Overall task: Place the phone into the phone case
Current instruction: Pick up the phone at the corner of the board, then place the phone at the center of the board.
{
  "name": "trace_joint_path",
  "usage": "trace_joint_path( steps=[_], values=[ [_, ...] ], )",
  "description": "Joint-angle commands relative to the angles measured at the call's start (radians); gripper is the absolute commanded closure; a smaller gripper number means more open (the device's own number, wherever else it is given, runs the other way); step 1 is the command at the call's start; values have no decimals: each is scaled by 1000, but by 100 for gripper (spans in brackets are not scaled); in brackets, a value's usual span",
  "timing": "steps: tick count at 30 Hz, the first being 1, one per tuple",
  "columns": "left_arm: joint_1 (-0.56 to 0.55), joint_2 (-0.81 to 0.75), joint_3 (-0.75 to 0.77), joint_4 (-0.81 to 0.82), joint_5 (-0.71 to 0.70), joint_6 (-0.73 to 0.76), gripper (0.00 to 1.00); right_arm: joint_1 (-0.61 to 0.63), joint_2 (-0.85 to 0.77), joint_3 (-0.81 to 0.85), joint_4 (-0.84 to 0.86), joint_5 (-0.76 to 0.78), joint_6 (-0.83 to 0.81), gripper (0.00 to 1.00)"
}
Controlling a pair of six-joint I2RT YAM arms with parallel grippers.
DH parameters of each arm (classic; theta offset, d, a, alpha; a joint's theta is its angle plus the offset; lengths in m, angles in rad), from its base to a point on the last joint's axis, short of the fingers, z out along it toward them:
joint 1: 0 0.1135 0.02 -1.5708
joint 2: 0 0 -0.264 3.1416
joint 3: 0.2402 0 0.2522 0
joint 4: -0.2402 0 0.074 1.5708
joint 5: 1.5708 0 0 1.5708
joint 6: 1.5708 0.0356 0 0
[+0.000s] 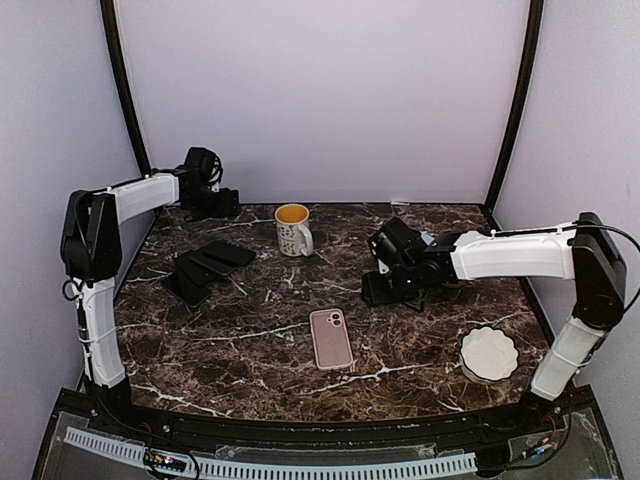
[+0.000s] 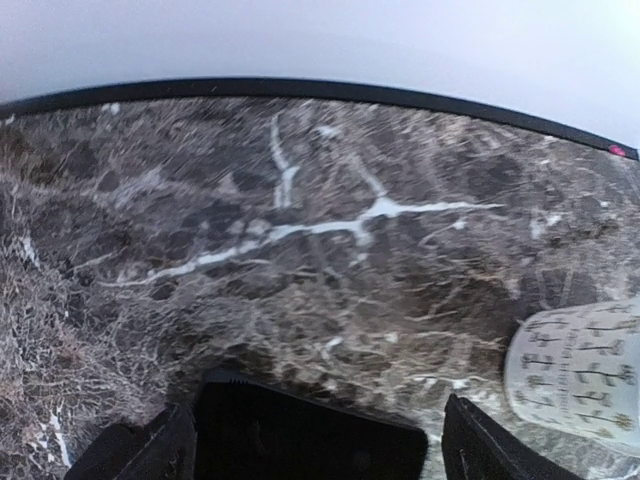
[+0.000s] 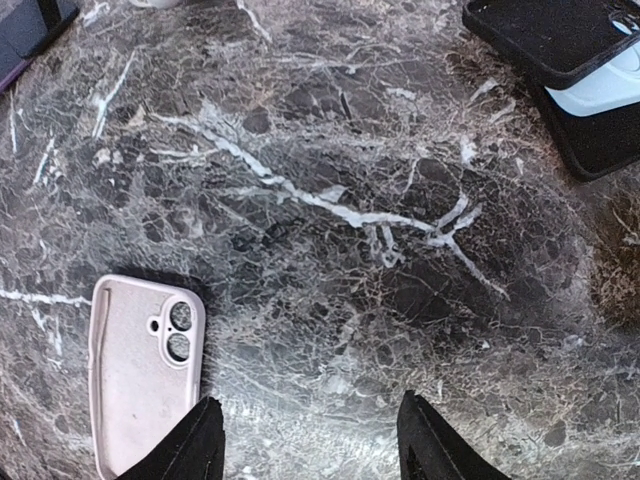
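Pink phone case (image 1: 331, 338) flat mid-table, phone inside or not I can't tell | my right gripper (image 3: 305, 440) beside it, left gripper (image 2: 315, 435) far back, left spread wide, right part open, both empty | I'd pinch its long edges slowly.

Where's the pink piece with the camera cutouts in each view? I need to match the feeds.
Top external: pink piece lies at centre front of the marble table.
Left wrist: not in it.
Right wrist: pink piece at lower left, cutouts at its top.
Shared landmarks: the black stack links top and right wrist; the mug links top and left wrist.
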Motion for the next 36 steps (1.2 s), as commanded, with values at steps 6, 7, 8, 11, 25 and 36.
trace_joint_path(
  steps=[6,7,8,11,25,36],
  values=[
    [71,152,102,-79,12,64,12,-4,51,62,-43,14,-49,40],
    [71,175,111,-82,9,79,13,-3,55,64,-43,9,-46,40],
    [71,198,133,-90,-7,85,13,-4,58,65,-42,4,-45,40],
    [73,250,184,-125,-31,109,13,-3,62,65,-49,4,-39,41],
    [66,307,181,-224,25,62,35,-3,78,78,-71,20,-44,41],
    [-36,141,-115,-79,-40,182,38,1,79,96,-83,20,-53,40]
  ],
)
